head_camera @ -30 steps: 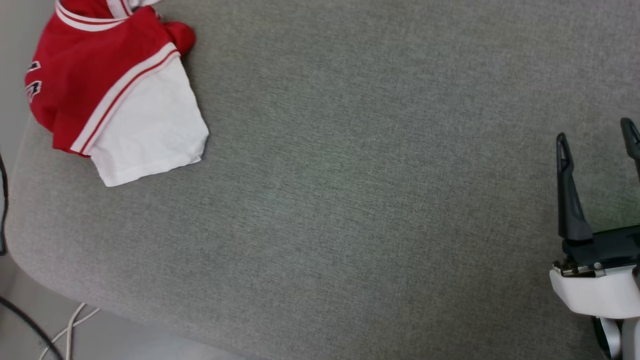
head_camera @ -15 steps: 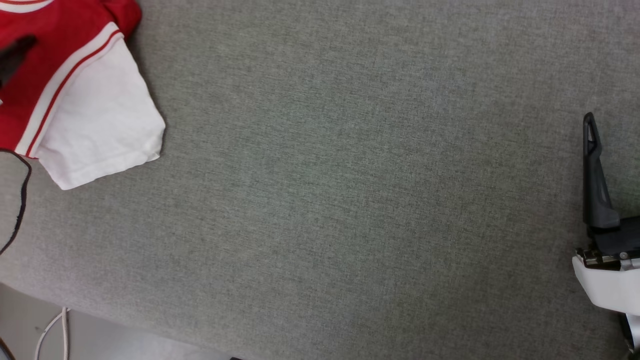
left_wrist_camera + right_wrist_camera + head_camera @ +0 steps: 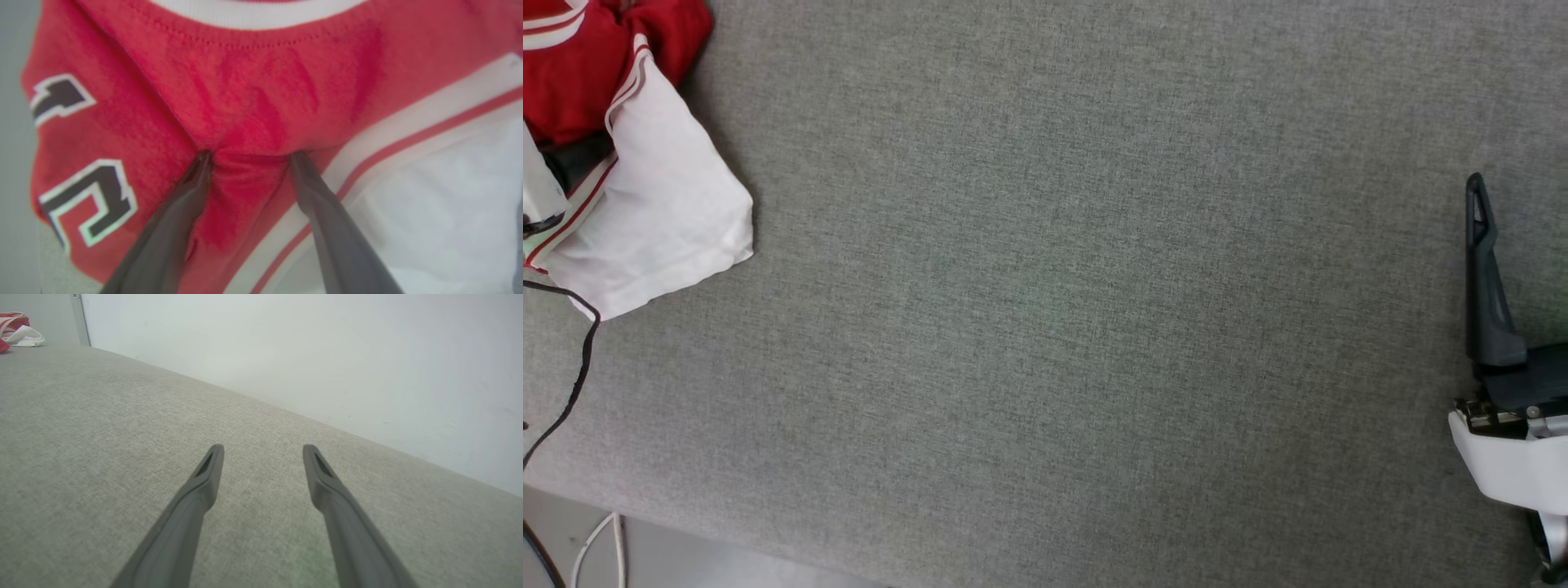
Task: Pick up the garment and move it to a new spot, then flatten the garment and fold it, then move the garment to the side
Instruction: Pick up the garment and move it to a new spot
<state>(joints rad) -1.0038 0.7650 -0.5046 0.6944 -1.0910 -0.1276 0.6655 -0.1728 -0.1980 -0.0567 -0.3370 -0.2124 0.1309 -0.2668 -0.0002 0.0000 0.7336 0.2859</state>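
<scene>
1. Garment location. In the head view the garment point(image 3: 621, 155) lies bunched at the far left corner of the grey surface point(image 3: 1045, 327), with a white sleeve point(image 3: 662, 220) spread toward the near edge and red cloth heaped behind it. The right wrist view places the same garment as a small red-and-white heap in the distance, well apart from the right arm, with a pale wall point(image 3: 327, 355) rising behind the surface.

2. Left gripper point(image 3: 252, 157). The left wrist view supplies the close detail. Both fingers stand wide apart, and their tips press into the red cloth, which puckers into a ridge between them. The jaws have not closed on this ridge, so nothing is clamped. To the left of the fingers is black white-edged print point(image 3: 88, 204). To the right is the red-and-white striped trim point(image 3: 408, 134), then the white sleeve. In the head view, a pale and dark part of this gripper sits at the left edge against the garment, with a black cable point(image 3: 580, 359) hanging below it.

3. Right gripper point(image 3: 263, 451). The right wrist view shows both fingers spread wide, holding nothing, above bare grey surface. The head view shows one finger point(image 3: 1482, 278) at the right edge, pointing up the picture.

4. Surroundings. The head view shows pale floor point(image 3: 686, 563) beyond the near left edge of the surface.
</scene>
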